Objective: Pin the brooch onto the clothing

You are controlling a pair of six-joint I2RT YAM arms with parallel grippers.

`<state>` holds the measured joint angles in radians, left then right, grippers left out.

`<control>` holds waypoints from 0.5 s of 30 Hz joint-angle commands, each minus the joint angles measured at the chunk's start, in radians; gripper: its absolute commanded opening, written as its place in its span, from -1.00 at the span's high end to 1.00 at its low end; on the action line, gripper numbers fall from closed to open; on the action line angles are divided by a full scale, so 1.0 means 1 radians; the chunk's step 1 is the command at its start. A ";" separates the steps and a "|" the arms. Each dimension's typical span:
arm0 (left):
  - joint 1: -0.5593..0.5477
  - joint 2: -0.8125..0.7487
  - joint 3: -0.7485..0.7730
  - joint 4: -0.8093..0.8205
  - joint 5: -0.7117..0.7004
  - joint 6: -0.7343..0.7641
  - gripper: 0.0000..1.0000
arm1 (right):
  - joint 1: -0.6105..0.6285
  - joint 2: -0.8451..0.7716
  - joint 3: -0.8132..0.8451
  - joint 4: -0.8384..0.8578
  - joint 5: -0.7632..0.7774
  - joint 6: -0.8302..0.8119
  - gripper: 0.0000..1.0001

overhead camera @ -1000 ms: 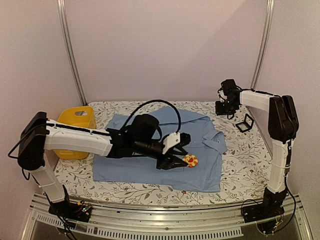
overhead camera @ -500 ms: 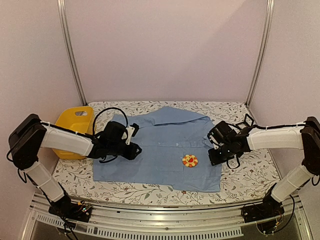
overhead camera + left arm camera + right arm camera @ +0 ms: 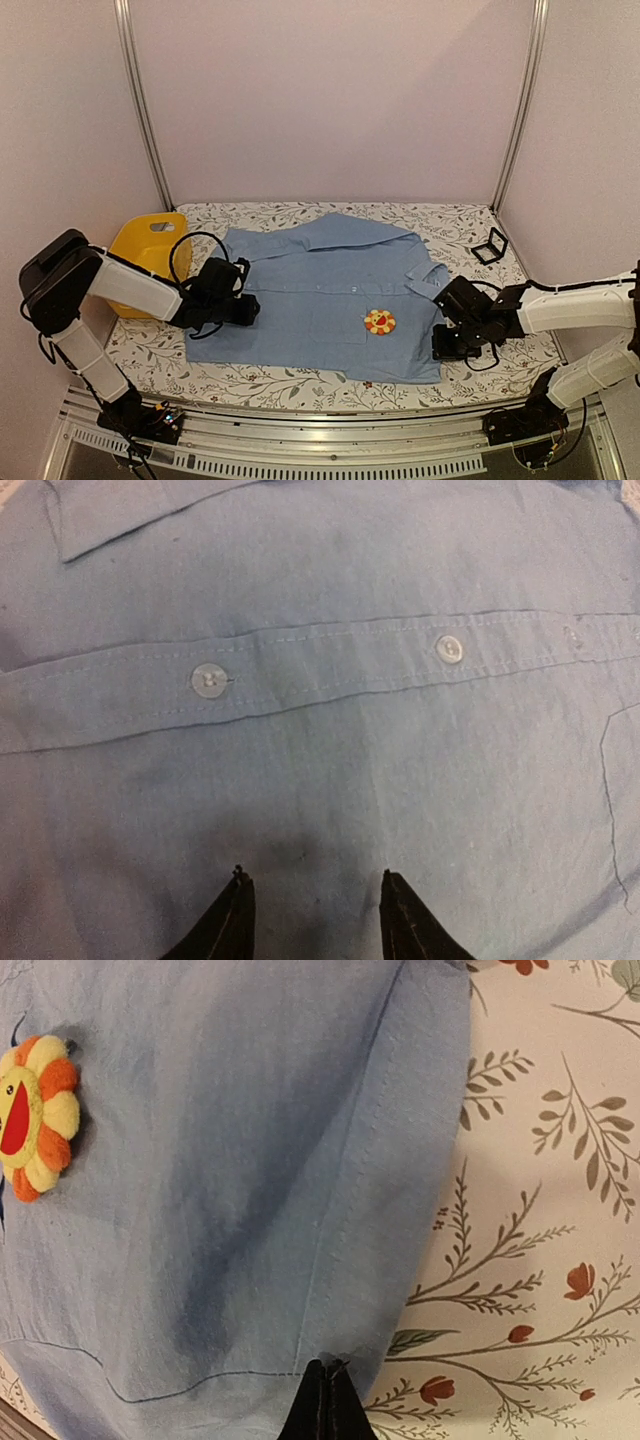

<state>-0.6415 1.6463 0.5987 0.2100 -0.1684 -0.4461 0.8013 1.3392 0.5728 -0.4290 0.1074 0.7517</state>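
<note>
withdrawn from brooch (image 3: 379, 321) resting on shirt (image 3: 310, 285): left gripper (image 3: 250, 310), well apart, jaws partly open, empty; right gripper (image 3: 440, 346), nearer, jaws closed. pinning judged done.

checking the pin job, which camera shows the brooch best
Right wrist view. The brooch sits close up at the left edge, petals and red centre sharp, though the frame crops its left side. Top external shows it whole but tiny on the shirt. Left wrist shows only shirt fabric and buttons, no brooch.
</note>
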 commanded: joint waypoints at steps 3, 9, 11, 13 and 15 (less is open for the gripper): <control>0.022 -0.058 -0.022 0.018 -0.057 0.019 0.15 | 0.006 -0.102 0.043 -0.168 0.066 0.065 1.00; 0.023 -0.177 -0.004 0.026 -0.124 0.107 0.04 | -0.135 -0.118 0.200 -0.160 0.182 -0.068 0.43; 0.029 -0.212 -0.001 0.039 -0.150 0.135 -0.08 | -0.211 -0.101 0.244 -0.096 0.209 -0.149 0.05; 0.050 -0.235 0.009 0.040 -0.164 0.152 -0.22 | -0.298 -0.081 0.280 -0.015 0.210 -0.241 -0.36; 0.071 -0.253 0.018 0.033 -0.174 0.157 -0.38 | -0.381 -0.069 0.293 0.091 0.189 -0.320 -0.80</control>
<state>-0.6189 1.4319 0.5896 0.2256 -0.2836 -0.3363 0.5522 1.2457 0.8204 -0.5194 0.2558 0.6277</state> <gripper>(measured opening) 0.618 0.702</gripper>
